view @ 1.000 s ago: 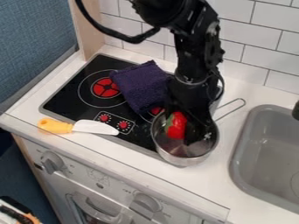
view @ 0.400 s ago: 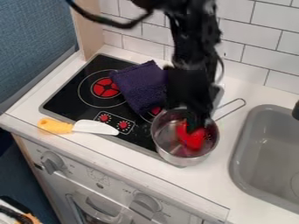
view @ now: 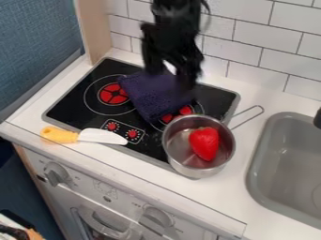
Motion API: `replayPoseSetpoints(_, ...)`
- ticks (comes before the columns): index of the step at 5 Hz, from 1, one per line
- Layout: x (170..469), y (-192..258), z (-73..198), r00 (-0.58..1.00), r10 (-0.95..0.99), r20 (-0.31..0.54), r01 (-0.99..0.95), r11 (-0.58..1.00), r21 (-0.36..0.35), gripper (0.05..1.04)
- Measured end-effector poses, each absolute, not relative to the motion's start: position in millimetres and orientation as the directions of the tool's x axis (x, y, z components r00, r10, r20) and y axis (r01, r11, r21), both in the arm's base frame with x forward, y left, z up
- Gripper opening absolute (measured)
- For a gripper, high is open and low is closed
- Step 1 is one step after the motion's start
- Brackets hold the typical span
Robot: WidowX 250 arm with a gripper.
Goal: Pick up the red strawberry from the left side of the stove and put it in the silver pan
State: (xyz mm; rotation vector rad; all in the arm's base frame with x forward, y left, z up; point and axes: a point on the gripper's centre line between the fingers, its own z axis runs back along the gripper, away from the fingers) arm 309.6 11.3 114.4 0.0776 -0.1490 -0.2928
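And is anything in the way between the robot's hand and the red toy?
Sideways, the saucepan's wall stands between the hand and the red toy. From above, nothing visible covers it; the purple cloth lies outside the pan.

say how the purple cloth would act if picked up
Probably floppy: the cloth lies spread over the stove with uneven edges, so it would likely sag. Its nubbly surface suggests it wouldn't slip easily. Being fabric, it's probably light for its size.

No text, label, brand, number or sign can be read; the small marks on the front panel (view: pixel 119 197) and around the red dials (view: pixel 132 134) are too small to tell.
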Motion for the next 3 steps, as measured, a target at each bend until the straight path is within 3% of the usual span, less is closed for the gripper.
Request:
replayPoseSetpoints(1, 316.4, 35.7, 105.4, 0.958, -0.286, 0.016, 0.284, 0.956, 0.07, 1.001)
replayPoseSetpoints(2, 324.4, 77.9, 113.2, 0.976, -0.214, -0.025, 0.216, 0.971, 0.107, 1.001)
replayPoseSetpoints(3, 333.0, 101.0, 126.2, 0.984, -0.177, -0.015, 0.177, 0.979, 0.097, 1.001)
